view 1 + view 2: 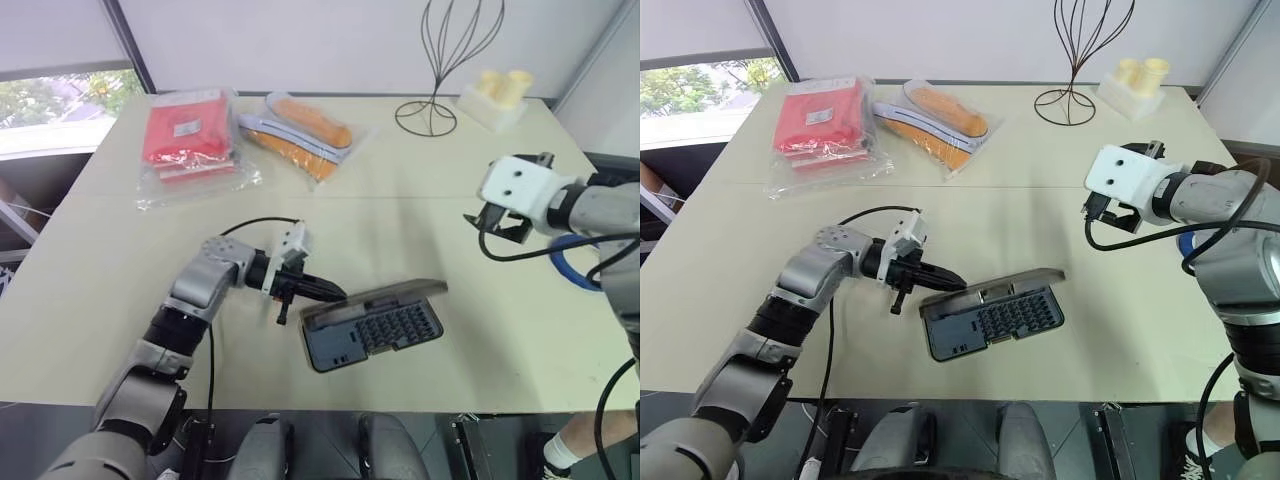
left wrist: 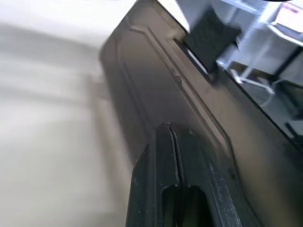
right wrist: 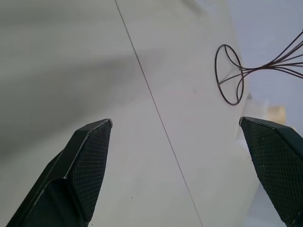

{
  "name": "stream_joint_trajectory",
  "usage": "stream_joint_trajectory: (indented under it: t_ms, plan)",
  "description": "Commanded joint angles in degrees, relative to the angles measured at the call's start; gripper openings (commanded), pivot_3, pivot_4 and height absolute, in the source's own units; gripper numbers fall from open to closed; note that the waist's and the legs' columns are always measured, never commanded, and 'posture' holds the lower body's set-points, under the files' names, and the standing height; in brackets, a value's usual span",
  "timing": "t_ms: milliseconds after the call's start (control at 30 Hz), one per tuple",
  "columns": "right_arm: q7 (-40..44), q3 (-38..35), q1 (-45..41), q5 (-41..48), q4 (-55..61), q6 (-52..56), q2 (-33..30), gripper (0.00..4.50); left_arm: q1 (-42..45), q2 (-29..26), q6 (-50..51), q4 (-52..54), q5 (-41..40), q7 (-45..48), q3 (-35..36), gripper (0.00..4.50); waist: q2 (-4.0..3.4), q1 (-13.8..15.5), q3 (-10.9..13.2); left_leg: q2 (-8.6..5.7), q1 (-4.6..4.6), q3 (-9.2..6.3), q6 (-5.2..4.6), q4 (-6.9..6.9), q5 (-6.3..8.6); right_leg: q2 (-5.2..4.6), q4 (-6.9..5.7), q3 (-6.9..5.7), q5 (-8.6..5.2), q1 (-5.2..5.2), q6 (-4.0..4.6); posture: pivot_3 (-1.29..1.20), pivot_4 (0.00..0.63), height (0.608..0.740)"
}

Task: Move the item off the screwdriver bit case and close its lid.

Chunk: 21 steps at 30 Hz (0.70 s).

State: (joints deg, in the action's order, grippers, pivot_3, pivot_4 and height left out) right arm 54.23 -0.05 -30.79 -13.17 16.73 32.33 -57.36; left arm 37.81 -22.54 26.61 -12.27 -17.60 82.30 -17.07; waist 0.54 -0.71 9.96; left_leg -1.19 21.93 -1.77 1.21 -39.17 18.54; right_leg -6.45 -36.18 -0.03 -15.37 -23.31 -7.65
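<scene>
The dark grey screwdriver bit case (image 1: 372, 334) lies open near the table's front edge, rows of bits showing. Its smoky-brown lid (image 1: 378, 297) stands half raised along the far side. My left gripper (image 1: 330, 293) is shut, and its fingertips (image 2: 170, 130) rest against the lid's left end. The item, a blue tape ring (image 1: 560, 270), lies at the table's right edge, off the case and partly hidden behind my right arm. My right gripper (image 3: 175, 123) hangs wide open above the bare table, right of the case, with nothing between its fingers.
A red wrapped packet (image 1: 185, 135) and orange wrapped packets (image 1: 300, 130) lie at the back left. A wire stand (image 1: 430, 110) and a white holder with pale yellow cylinders (image 1: 497, 98) stand at the back right. A person's foot (image 1: 563, 452) shows by the front right corner.
</scene>
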Motion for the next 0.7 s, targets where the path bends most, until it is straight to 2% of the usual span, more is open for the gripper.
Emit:
stream_joint_trajectory:
  t_ms: [33, 267, 467, 600, 700]
  plan:
    - [-0.9, -2.2, -0.3, 0.4, 2.2, 0.7, -1.6, 4.47, -0.2, -0.2, -1.3, 0.6, -0.1, 0.9, -0.8, 0.00, 0.00, 0.0, 0.0, 0.00, 0.01, 0.00, 0.00, 0.00, 0.00, 0.00, 0.00, 0.00, 0.00, -0.01, 0.00, 0.00, 0.150, 0.740]
    - [-0.9, -3.1, 1.4, 1.3, 4.5, 2.8, -1.9, 4.47, 0.2, 1.4, -2.5, -1.7, 0.5, 0.3, -2.2, 0.00, 0.00, 0.0, 0.0, 0.00, 0.03, 0.00, -0.02, -0.01, 0.01, 0.00, -0.01, 0.00, 0.00, -0.02, 0.00, 0.00, 0.150, 0.740]
    - [0.7, -4.8, 7.4, 5.0, 10.3, 7.3, -1.1, 4.47, -2.7, 0.1, -5.1, -3.2, 3.6, 0.9, -5.9, 0.00, 0.00, 0.1, 0.0, 0.00, 0.04, -0.02, -0.02, -0.02, 0.01, 0.00, -0.01, 0.00, 0.00, -0.02, 0.00, 0.00, 0.150, 0.740]
    - [1.9, -6.9, 12.5, 10.6, 15.3, 11.5, 1.0, 4.47, -4.2, -2.5, -11.1, -8.1, 8.4, 1.6, -8.8, 0.00, -0.03, 0.0, -0.1, 0.01, -0.07, -0.04, -0.07, -0.02, 0.04, 0.01, -0.01, -0.01, 0.00, 0.06, 0.00, 0.00, 0.150, 0.740]
    - [3.8, -10.2, 13.7, 18.1, 18.1, 13.6, 3.7, 4.47, -3.9, -2.5, -12.7, -9.9, 8.9, 1.3, -8.7, 0.00, -0.13, -0.1, -0.1, 0.04, -0.59, -0.01, -0.12, 0.05, 0.07, 0.01, 0.03, 0.00, -0.01, 0.55, 0.01, 0.00, 0.150, 0.740]
